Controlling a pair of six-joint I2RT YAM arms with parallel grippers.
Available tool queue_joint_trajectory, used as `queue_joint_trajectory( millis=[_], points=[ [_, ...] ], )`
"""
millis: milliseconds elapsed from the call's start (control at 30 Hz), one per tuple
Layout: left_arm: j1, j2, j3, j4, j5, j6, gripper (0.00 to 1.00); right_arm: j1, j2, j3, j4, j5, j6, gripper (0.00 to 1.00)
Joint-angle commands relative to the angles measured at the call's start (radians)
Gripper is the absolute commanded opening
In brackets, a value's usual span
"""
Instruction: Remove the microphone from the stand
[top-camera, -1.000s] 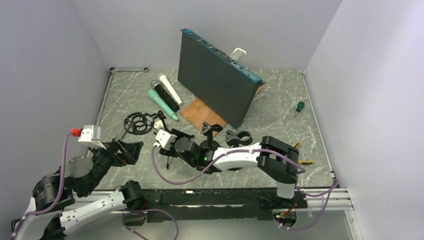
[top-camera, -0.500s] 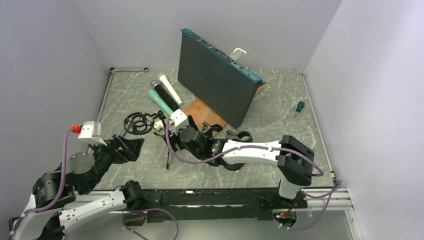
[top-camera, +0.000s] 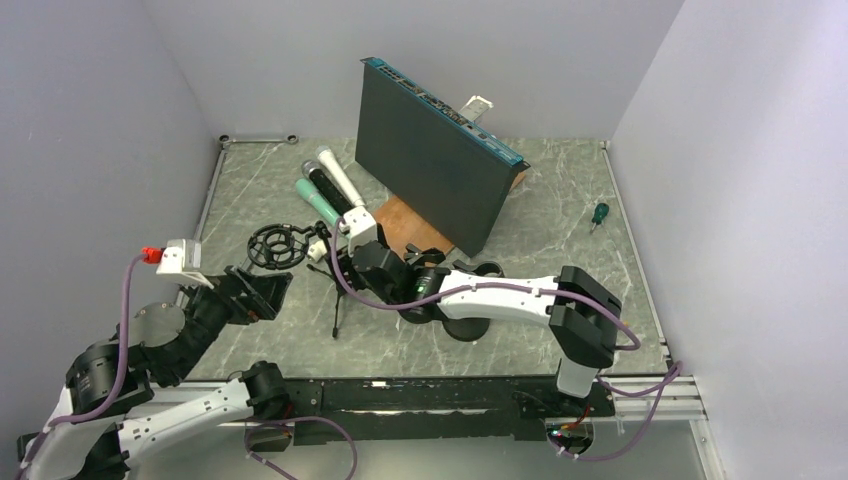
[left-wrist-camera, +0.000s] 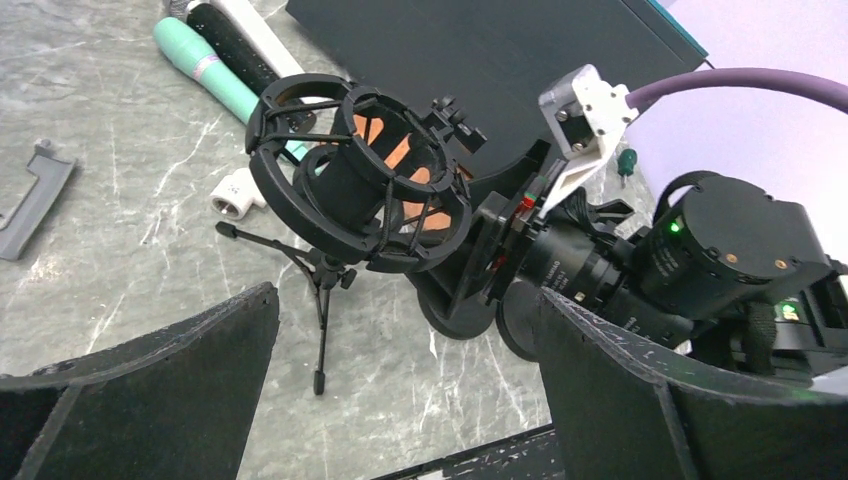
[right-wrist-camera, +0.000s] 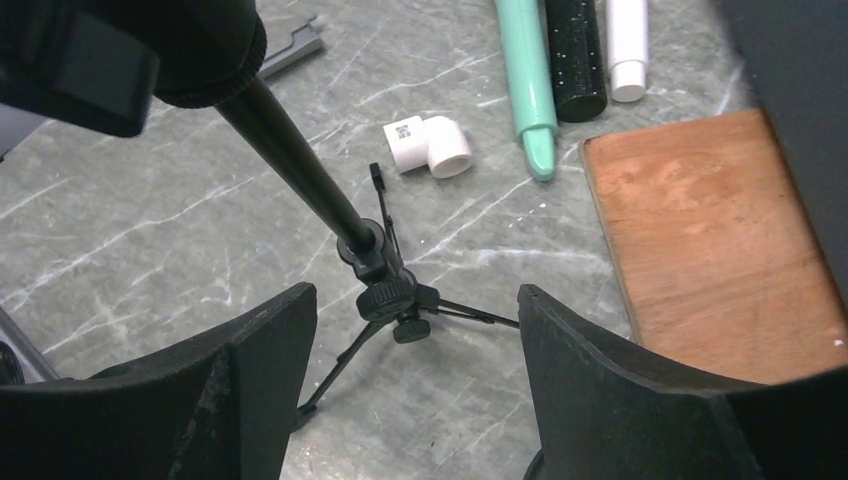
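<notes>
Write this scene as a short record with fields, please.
stand: small tripod, upright on the table, shock mount on top
mount content: none, the shock mount is empty
right gripper: open, close over the stand, holding nothing
left gripper: open, facing the shock mount, apart from it
nearby: three loose microphones, white elbow fitting

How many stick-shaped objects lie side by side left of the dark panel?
3: a mint-green one, a black one beside it, and a white one nearest the dark panel. None appears hidden.
</notes>
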Motion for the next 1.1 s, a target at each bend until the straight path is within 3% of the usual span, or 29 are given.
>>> queue_joint_trajectory(
  millis=[0, 233, 400, 533, 800, 900, 1067],
  points=[
    [-0.002, -0.021, -0.011, 0.066, 0.027, 0.037, 0.99, -0.007, 0.029, 0.023, 0.054, -0.074, 0.006, 0.73],
    [-0.002, -0.019, -0.006, 0.056, 0.03, 0.038, 0.99, -0.038, 0.048, 0.023, 0.069, -0.14, 0.019, 0.53],
    [-0.002, -0.024, -0.007, 0.052, 0.026, 0.038, 0.99, -0.059, 0.056, 0.016, 0.09, -0.159, -0.012, 0.43],
    [-0.002, -0.026, -0.008, 0.058, 0.027, 0.04, 0.99, -0.059, 0.074, 0.046, 0.078, -0.171, -0.053, 0.42],
    [-0.002, -0.02, -0.009, 0.053, 0.025, 0.04, 0.99, -0.054, 0.093, 0.052, 0.071, -0.183, -0.109, 0.13],
    [-0.002, -0.022, -0.009, 0.049, 0.018, 0.037, 0.99, -0.039, 0.093, 0.034, 0.082, -0.172, -0.161, 0.0],
    [-0.002, -0.028, 0.005, 0.033, 0.001, 0.027, 0.99, 0.015, 0.106, -0.011, 0.132, -0.043, -0.399, 0.0]
  ],
)
